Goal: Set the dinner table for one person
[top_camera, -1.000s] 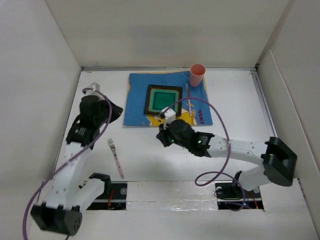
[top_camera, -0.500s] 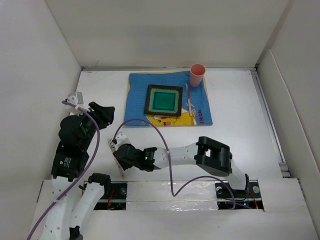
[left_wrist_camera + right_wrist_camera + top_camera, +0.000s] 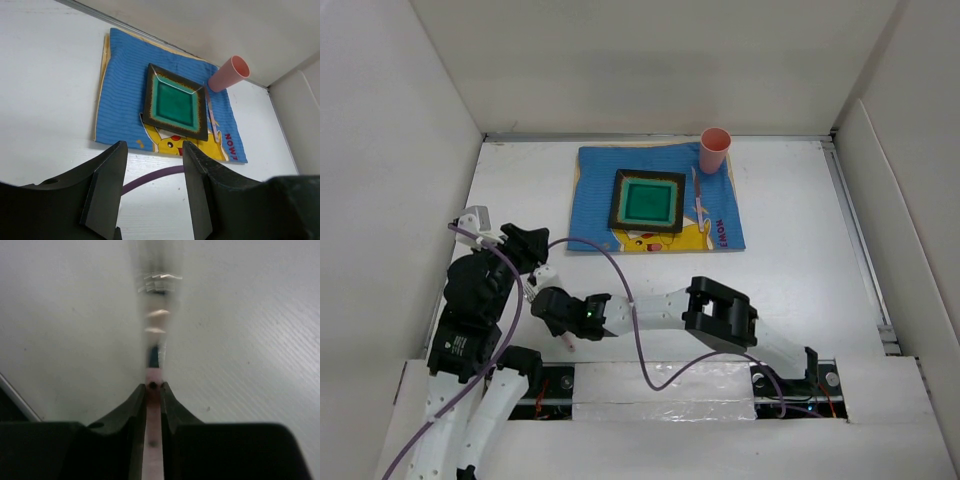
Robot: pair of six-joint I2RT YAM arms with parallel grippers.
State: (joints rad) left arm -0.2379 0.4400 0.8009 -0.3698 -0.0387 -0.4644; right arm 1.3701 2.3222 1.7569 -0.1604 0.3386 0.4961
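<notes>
Just one fork (image 3: 154, 372) — clamped in right gripper (image 3: 153, 386) (one plate (image 3: 647, 200), one cup (image 3: 714, 150)).

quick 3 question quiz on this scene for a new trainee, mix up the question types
1. True or false: the pink cup stands on the green plate.
2. The right gripper is shut on: A the fork, B the cup, C the plate.
3. Fill in: on the left gripper, the jaws stand ___.
Key: 1 false, it stands on the blue placemat; 2 A; 3 open.
</notes>
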